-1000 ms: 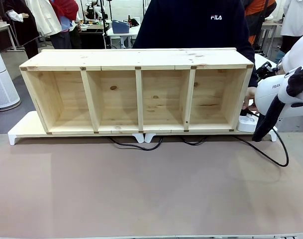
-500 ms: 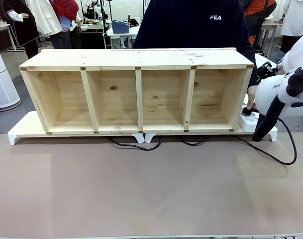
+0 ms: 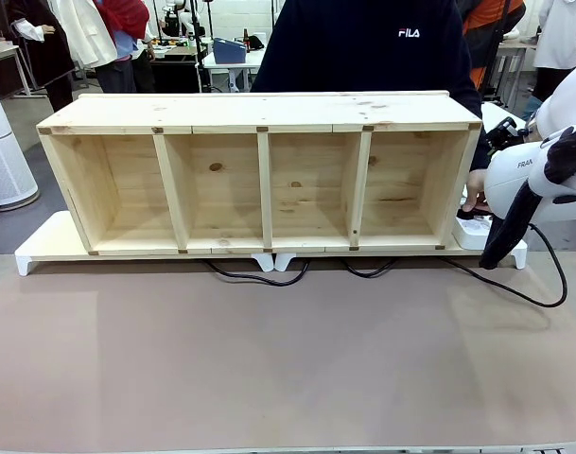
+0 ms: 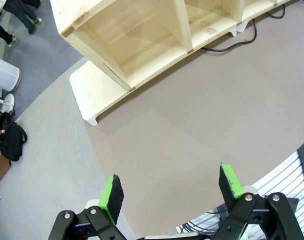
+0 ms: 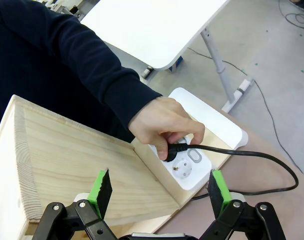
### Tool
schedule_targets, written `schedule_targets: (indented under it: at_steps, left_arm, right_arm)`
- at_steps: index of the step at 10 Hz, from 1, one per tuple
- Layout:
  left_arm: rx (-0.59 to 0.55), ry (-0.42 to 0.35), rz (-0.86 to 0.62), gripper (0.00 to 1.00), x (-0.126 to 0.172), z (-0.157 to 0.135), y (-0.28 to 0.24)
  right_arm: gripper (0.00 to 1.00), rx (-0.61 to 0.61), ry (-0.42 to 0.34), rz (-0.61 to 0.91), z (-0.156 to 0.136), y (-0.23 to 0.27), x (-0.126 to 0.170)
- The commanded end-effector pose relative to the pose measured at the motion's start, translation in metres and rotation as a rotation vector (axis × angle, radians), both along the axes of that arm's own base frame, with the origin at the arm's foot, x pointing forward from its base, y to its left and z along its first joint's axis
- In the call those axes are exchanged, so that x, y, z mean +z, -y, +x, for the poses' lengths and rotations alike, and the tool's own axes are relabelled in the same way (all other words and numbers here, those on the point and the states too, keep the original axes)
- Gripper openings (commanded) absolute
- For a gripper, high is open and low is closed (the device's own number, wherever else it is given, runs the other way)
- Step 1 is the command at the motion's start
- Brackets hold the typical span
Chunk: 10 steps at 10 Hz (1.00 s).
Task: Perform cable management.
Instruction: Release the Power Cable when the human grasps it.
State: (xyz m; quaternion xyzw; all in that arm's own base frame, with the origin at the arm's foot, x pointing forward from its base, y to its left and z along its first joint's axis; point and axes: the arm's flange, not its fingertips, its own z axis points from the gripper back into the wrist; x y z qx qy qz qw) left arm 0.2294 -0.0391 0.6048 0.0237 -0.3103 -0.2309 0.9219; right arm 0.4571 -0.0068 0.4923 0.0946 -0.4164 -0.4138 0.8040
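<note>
Gripping the round black plug (image 5: 174, 148), a hand (image 5: 164, 125) presses it into the glossy white strip (image 5: 191, 172).

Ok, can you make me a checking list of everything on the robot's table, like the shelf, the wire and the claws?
Surface: brown table mat, bare in front of the shelf.
Job's things: black cable with its plug at the white power strip; a person's hand grips the plug.
Clutter: wooden four-compartment shelf, nothing inside, on a white riser.
Claws: left claw open above the mat, holding nothing; right claw open above the shelf's end and power strip, holding nothing.
Cables: the cable loops on the mat at the right; more black loops show under the riser.
Surroundings: white table behind the person; other people farther off.
</note>
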Motion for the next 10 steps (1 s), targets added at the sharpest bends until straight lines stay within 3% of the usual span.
schedule_targets:
  at_steps: [1,10]
  left_arm:
    - [-0.003,0.009,-0.008,1.00,0.0008,0.0015,0.0013]
    - [-0.003,0.009,-0.008,1.00,0.0008,0.0015,0.0013]
  right_arm:
    - [1.00,-0.001,-0.010,-0.001,-0.0001,0.0003,-0.0008]
    - [1.00,-0.001,-0.010,-0.001,-0.0001,0.0003,-0.0008]
